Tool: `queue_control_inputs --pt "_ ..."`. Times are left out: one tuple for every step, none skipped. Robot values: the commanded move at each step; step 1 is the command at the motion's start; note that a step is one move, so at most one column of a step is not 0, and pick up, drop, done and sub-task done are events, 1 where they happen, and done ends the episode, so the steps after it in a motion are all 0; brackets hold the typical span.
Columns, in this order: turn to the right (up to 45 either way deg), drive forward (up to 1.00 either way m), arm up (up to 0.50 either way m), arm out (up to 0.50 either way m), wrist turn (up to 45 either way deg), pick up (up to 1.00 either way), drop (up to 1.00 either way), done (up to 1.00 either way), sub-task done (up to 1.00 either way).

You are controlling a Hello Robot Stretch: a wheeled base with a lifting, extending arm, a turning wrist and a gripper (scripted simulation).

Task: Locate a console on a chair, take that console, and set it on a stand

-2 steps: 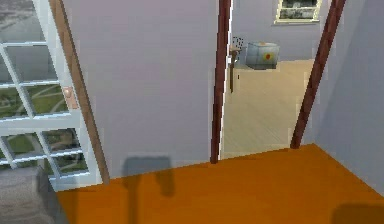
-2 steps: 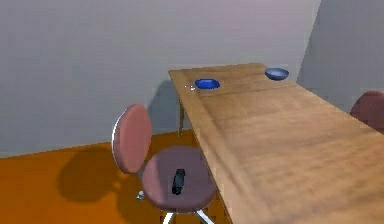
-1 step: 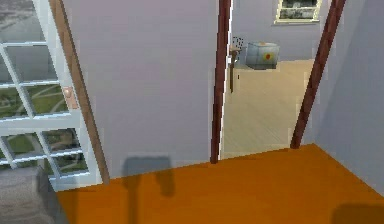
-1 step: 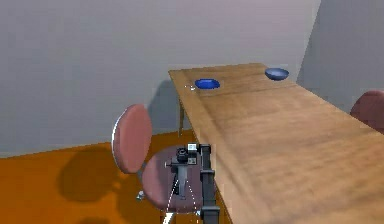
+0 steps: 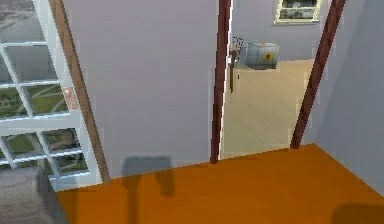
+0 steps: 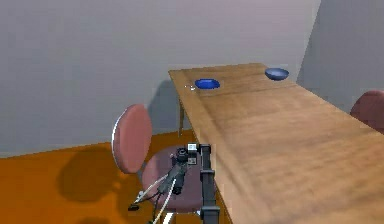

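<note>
A pink round-backed chair [image 6: 132, 140] stands at the near side of a long wooden table [image 6: 270, 140] in the arm side view. My arm's dark bar [image 6: 206, 190] rises from the bottom edge beside the table's edge. The gripper [image 6: 148, 204] reaches left and down across the chair's pink seat [image 6: 178, 192]. A small dark shape [image 6: 184, 157] sits at the arm's far end by the white squares; I cannot tell whether it is the console. With the seat behind the fingers, I cannot tell whether the gripper holds anything.
Two blue bowls [image 6: 207, 84] [image 6: 277, 73] sit at the table's far end, and another pink chair [image 6: 370, 108] stands at the right edge. The forward view has a white glazed door [image 5: 40, 95], an open doorway [image 5: 265, 100] with a grey box-like thing [image 5: 262, 55] beyond, and orange floor [image 5: 230, 190].
</note>
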Motion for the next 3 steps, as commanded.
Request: queue_control_inputs --pt "0.0 0.0 0.0 0.0 45.0 0.0 0.0 0.0 0.0" --pt "0.0 0.0 0.0 0.0 45.0 0.0 0.0 0.0 0.0" --pt "0.0 0.0 0.0 0.0 30.0 0.0 0.0 0.0 0.0"
